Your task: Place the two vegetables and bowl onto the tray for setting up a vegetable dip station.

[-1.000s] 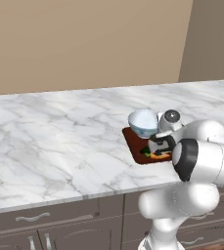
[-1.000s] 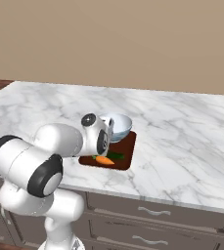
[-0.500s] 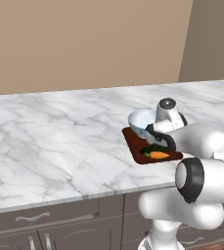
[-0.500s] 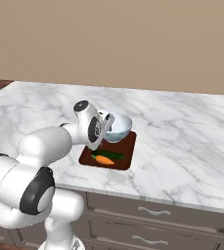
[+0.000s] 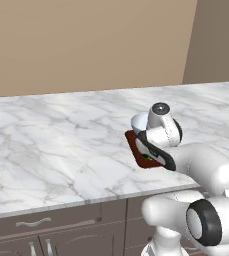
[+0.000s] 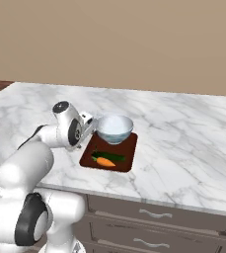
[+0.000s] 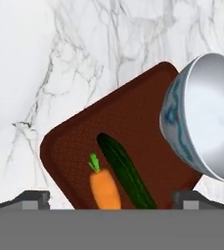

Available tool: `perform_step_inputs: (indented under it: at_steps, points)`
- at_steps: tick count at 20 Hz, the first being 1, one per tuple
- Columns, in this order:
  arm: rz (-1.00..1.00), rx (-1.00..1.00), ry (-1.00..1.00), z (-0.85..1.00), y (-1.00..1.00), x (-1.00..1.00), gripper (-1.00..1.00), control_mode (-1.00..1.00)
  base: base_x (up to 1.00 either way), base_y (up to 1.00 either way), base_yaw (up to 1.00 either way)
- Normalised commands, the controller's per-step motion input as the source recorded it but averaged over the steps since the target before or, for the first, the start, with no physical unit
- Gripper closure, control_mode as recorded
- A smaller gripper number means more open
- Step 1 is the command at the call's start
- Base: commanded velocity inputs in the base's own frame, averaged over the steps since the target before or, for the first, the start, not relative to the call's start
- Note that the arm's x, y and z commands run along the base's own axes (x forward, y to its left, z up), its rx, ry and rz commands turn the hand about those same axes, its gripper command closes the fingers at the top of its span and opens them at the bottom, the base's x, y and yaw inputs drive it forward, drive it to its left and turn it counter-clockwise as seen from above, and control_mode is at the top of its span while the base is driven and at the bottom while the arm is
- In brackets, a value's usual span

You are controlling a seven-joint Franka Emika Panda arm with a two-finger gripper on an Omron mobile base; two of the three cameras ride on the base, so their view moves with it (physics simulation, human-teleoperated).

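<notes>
tray (image 7: 133,122) on the marble counter (image 6: 183,143) has carrot (image 7: 103,189), cucumber (image 7: 125,172) and bowl (image 7: 206,117) sitting on it; gripper (image 7: 108,199) wide apart, grasping nothing.

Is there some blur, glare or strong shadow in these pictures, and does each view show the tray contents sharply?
Hand view: sharp and evenly lit; carrot, cucumber and tray weave are crisp, and the bowl shows a soft sheen inside, no harsh glare. Right base view: clear but small, faint shadow under the bowl. Left base view: the arm hides most of the tray; no blur.
</notes>
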Motion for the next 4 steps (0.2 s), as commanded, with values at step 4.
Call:
perform_step_inputs:
  at_steps: [4]
  points:
    - [0.00,0.06,0.30,0.26,0.84,-0.14,-1.00,-1.00,0.00,0.00,0.00]
